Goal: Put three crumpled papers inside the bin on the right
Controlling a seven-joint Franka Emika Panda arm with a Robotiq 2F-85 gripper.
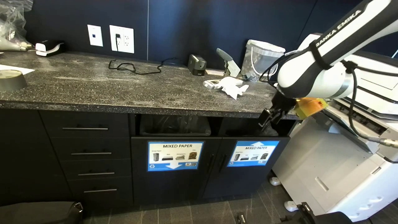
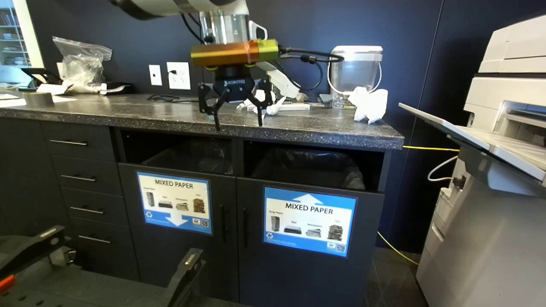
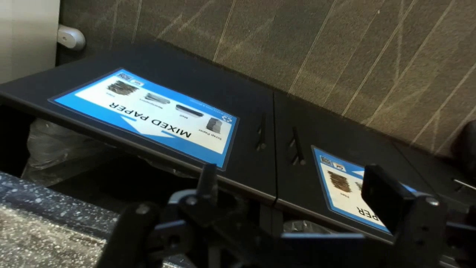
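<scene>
1 claw (image 2: 239, 124), spread; min. 2 crumpled papers (image 2: 369, 104) on ctr (image 1: 140, 90), 2 bins (image 2: 307, 268) below.

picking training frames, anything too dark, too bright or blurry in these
In the wrist view, gripper fingers look near black, slightly soft; in both exterior views, the bin on the right is very dark inside; in an exterior view, a crumpled paper is bright white, folds faint.

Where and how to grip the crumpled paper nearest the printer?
I'd pinch the upper folds of the crumpled paper from above: in an exterior view it stands up off the counter with peaks a pinch could catch, and the tool hangs open. Avoid coming from behind, where the translucent bucket stands.
</scene>
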